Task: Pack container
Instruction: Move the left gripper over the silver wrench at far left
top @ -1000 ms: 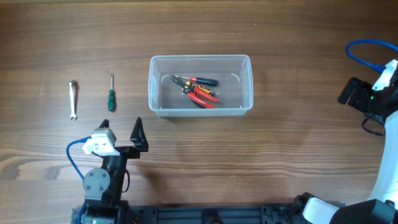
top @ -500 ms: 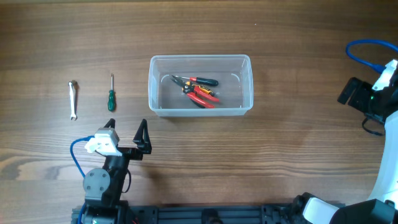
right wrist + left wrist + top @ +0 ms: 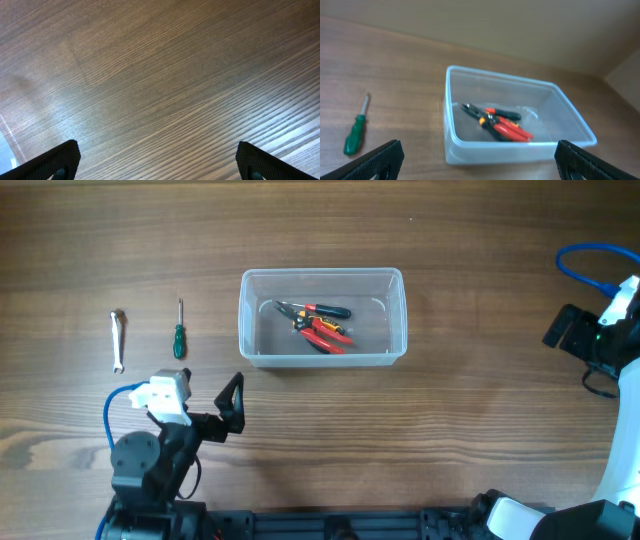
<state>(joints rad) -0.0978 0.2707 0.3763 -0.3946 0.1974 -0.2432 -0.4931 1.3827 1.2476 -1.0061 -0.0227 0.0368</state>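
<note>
The container (image 3: 322, 274) is a clear plastic tub at the table's middle, holding red-handled pliers (image 3: 325, 332) and a black-handled tool (image 3: 318, 309). A green-handled screwdriver (image 3: 178, 330) and a silver wrench (image 3: 117, 340) lie on the table to its left. My left gripper (image 3: 203, 406) is open and empty, near the front edge, below the screwdriver and left of the tub. In the left wrist view my open jaws (image 3: 480, 165) face the tub (image 3: 520, 81), the pliers (image 3: 506, 126) and the screwdriver (image 3: 356, 135). My right gripper (image 3: 160, 165) is open and empty over bare wood.
The right arm (image 3: 590, 335) with its blue cable (image 3: 590, 252) sits at the far right edge. A black rail (image 3: 340, 525) runs along the front edge. Bare wood lies between the tub and the right arm.
My left gripper has shifted a little to the right and up, and its arm has swung left. The right arm and the tools have not moved.
</note>
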